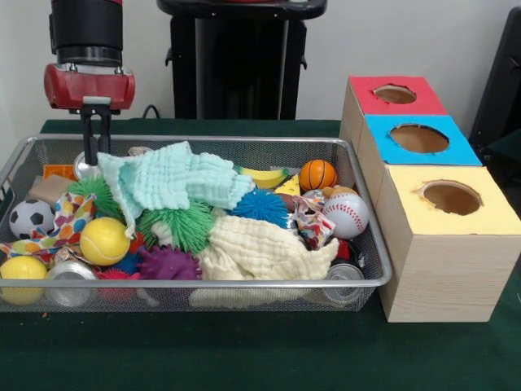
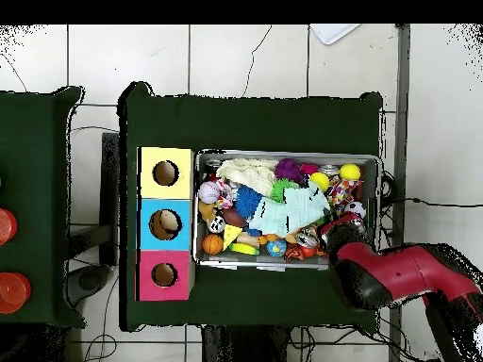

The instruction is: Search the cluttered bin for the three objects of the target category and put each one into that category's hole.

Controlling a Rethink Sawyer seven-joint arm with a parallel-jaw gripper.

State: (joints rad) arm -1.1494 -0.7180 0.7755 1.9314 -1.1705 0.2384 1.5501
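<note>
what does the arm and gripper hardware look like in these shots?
The arm has glossy red shells with black joint sections. In the front view its last link is a black cylinder ending in a red wrist collar with a silvery band above it. Below hangs the gripper: a grey mount and two thin, dark, straight fingers. No cables or markings can be made out.

Red and black Sawyer arm (image 1: 87, 49): glossy black cylindrical upper segment, ringed below by a thin silvery band. Beneath it, a rounded red wrist collar (image 1: 89, 86) with dark screw heads along its top edge and a small grey block at the front centre. Slim black claw (image 1: 96, 151) below that, built of two narrow, straight, dark metal prongs set close together. From overhead, thick red link (image 2: 406, 273) with rounded shell, black joint sections at either end, red again towards the base.
</note>
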